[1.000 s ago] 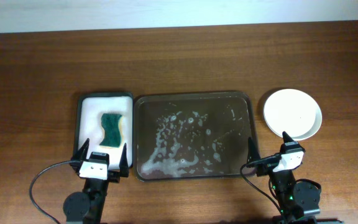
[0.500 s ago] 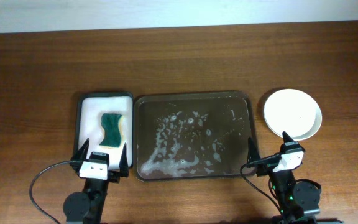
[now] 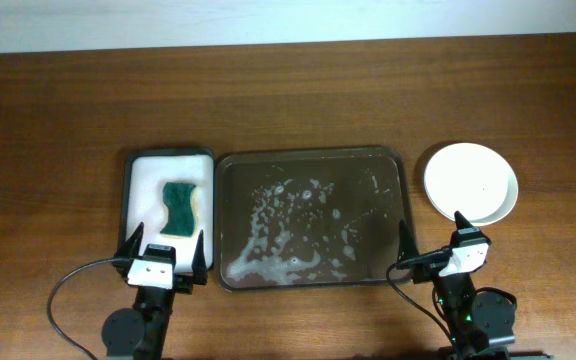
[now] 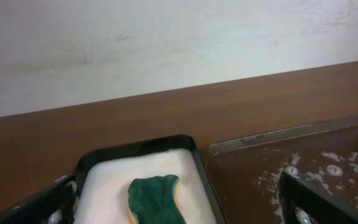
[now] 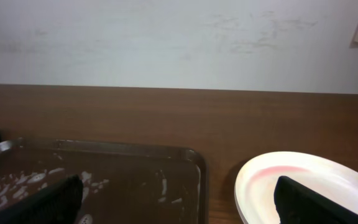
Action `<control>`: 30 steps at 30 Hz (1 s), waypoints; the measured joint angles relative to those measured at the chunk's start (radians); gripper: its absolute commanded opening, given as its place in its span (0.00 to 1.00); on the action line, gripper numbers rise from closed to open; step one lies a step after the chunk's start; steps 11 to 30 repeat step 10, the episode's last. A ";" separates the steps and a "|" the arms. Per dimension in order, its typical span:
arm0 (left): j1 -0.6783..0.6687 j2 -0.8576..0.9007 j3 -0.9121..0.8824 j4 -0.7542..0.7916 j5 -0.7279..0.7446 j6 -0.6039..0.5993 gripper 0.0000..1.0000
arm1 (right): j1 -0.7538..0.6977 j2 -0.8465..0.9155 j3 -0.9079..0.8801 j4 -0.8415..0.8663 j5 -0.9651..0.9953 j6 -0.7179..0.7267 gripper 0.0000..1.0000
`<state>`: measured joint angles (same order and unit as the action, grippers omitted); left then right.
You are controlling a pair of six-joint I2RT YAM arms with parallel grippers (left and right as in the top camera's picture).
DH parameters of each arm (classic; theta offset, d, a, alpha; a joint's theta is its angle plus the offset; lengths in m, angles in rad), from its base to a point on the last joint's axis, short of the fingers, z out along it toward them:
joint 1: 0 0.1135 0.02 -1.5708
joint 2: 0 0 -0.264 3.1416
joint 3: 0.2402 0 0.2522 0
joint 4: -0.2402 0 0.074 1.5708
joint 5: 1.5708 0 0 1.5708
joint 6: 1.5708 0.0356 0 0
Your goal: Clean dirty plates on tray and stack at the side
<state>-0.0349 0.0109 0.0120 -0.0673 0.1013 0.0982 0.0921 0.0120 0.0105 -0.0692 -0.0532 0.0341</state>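
The dark brown tray (image 3: 230, 170) lies mid-table, holding only soapy foam smears; it also shows in the left wrist view (image 4: 266, 138) and the right wrist view (image 5: 129, 151). A white plate sits on the table right of the tray; in the right wrist view (image 5: 303, 180) it carries a faint pink streak. My left gripper (image 3: 165, 252) is open and empty at the front edge, by the sponge tray. My right gripper (image 3: 430, 240) is open and empty, near the tray's front right corner.
A smaller white-lined tray (image 3: 146, 170) with a green sponge (image 3: 179, 208) sits left of the brown tray; the sponge shows in the left wrist view (image 4: 157, 198). A pale wall runs behind the table's far edge.
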 measured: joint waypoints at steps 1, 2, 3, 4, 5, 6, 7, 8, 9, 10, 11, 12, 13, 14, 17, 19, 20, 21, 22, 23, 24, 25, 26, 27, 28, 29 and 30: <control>0.000 0.000 0.000 0.000 0.000 0.000 0.99 | 0.000 0.000 0.000 0.000 0.000 0.000 0.99; 0.000 0.000 0.000 0.000 0.000 0.000 0.99 | 0.000 0.000 0.000 0.000 0.000 -0.002 0.99; 0.000 0.000 0.000 0.000 0.000 0.000 0.99 | 0.000 0.000 0.000 0.000 0.000 -0.002 0.99; 0.000 0.000 0.000 0.000 0.000 0.000 0.99 | 0.000 0.000 0.000 0.000 0.000 -0.002 0.99; 0.000 0.000 0.000 0.000 0.000 0.000 0.99 | 0.000 0.000 0.000 0.000 0.000 -0.002 0.99; 0.000 0.000 0.000 0.000 0.000 0.000 0.99 | 0.000 0.000 0.000 0.000 0.000 -0.003 0.99; 0.000 0.000 0.000 0.000 0.000 0.000 0.99 | 0.000 0.000 0.000 0.000 0.000 -0.004 0.99; 0.000 0.000 0.000 0.000 0.000 0.000 0.99 | 0.000 0.000 0.000 0.000 0.000 -0.004 0.99; 0.000 0.000 0.000 0.000 0.000 0.000 0.99 | 0.000 0.000 0.000 0.000 0.000 -0.005 0.99; 0.000 0.000 0.000 0.000 0.000 0.000 0.99 | 0.000 0.000 0.000 0.000 0.000 -0.005 0.99; 0.000 0.000 0.000 0.000 0.000 0.000 0.99 | 0.000 0.000 0.000 0.000 0.000 -0.005 0.99; 0.000 0.000 0.000 0.000 0.000 0.000 0.99 | 0.000 0.000 0.000 0.000 0.000 -0.005 0.99; 0.000 0.000 0.000 0.000 0.000 0.000 0.99 | 0.000 0.000 0.000 0.000 0.000 -0.005 0.99; 0.000 0.000 0.000 0.000 0.000 0.000 0.99 | 0.000 0.000 0.000 0.000 0.000 -0.005 0.99; 0.000 0.000 0.000 0.000 0.000 0.000 0.99 | 0.000 0.000 0.000 0.000 0.000 -0.005 0.99; 0.000 0.000 0.000 0.000 0.000 0.000 0.99 | 0.000 0.000 0.000 0.000 0.000 -0.005 0.99; 0.000 0.000 0.000 0.000 0.000 0.000 0.99 | 0.000 0.000 0.000 0.000 0.000 -0.005 0.99; 0.000 0.000 0.000 0.000 0.000 0.000 0.99 | 0.000 0.000 0.000 0.000 0.000 -0.005 0.99; 0.000 0.000 0.000 0.000 0.000 0.000 0.99 | 0.000 0.000 0.000 0.000 0.000 -0.005 0.99; 0.000 0.000 0.000 0.000 0.000 0.000 0.99 | 0.000 0.000 0.000 0.000 0.000 -0.005 0.99; 0.000 0.000 0.000 0.000 0.000 0.000 0.99 | 0.000 0.000 0.000 0.000 0.000 -0.005 0.99; 0.000 0.000 0.000 0.000 0.000 0.000 0.99 | 0.000 0.000 0.000 0.000 0.000 -0.005 0.99; 0.000 0.000 0.000 0.000 0.000 0.000 0.99 | 0.000 0.000 0.000 0.000 0.000 -0.005 0.99; 0.000 0.000 0.000 0.000 0.000 0.000 0.99 | 0.000 0.000 0.000 0.000 0.000 -0.005 0.99; 0.000 0.000 0.000 0.000 0.000 0.000 0.99 | 0.000 0.000 0.000 0.000 0.000 -0.005 0.99; 0.000 0.000 0.000 0.000 0.000 0.000 0.99 | 0.000 0.000 0.000 0.000 0.000 -0.005 0.99; 0.000 0.000 0.000 0.000 0.000 0.000 0.99 | 0.000 0.000 0.000 0.000 0.000 -0.005 0.99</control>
